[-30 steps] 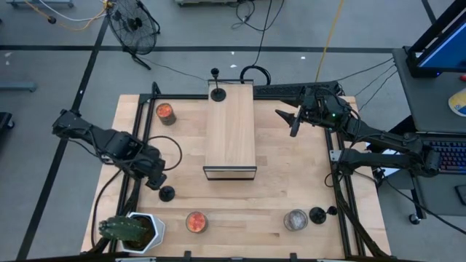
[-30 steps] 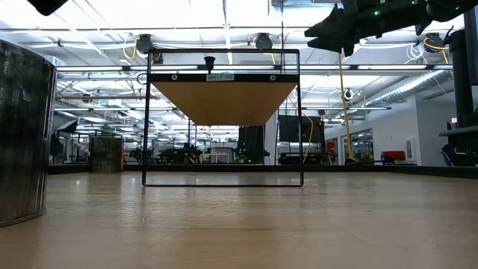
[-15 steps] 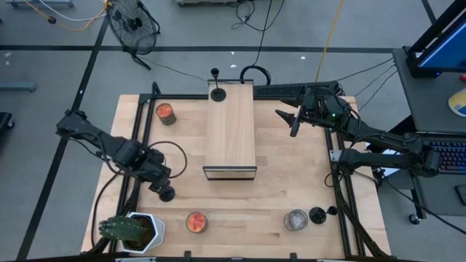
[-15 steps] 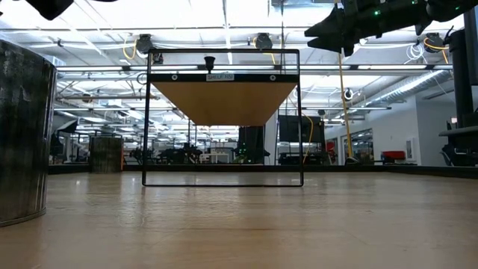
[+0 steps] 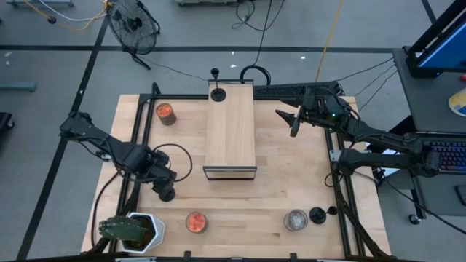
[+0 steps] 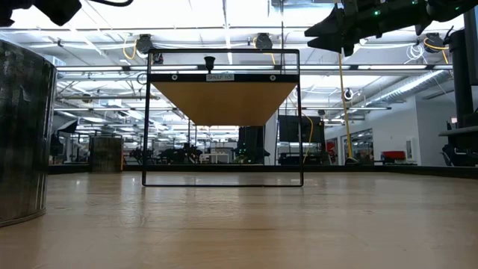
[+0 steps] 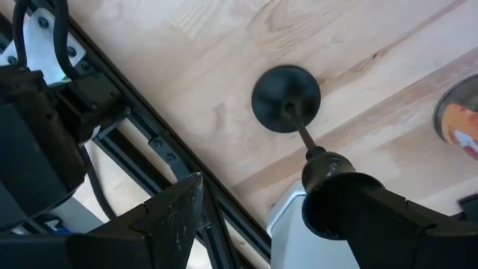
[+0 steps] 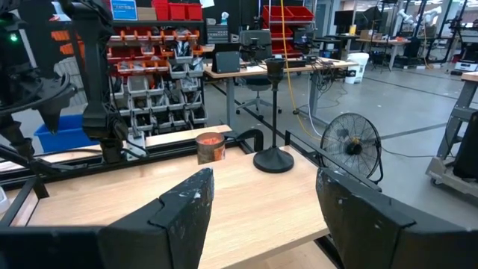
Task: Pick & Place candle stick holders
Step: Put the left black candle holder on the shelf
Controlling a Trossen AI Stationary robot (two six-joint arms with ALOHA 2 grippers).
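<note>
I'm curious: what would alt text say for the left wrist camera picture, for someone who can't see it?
Seen from above, a small black candle stick holder stands on the pale wooden table, its thin stem rising toward the camera. The left gripper hangs open above it, dark fingers spread either side.

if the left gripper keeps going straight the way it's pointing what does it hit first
Most likely the candle stick holder right under it: in the left wrist view the left gripper is open, pointing down at the holder on the table, its stem rising toward one finger. Depth is unclear, so contact could be with stem or base.

A robotics lab or workshop: parts-bin racks (image 8: 149, 67) (red and grey), benches, ceiling strip lights (image 6: 224, 15).
</note>
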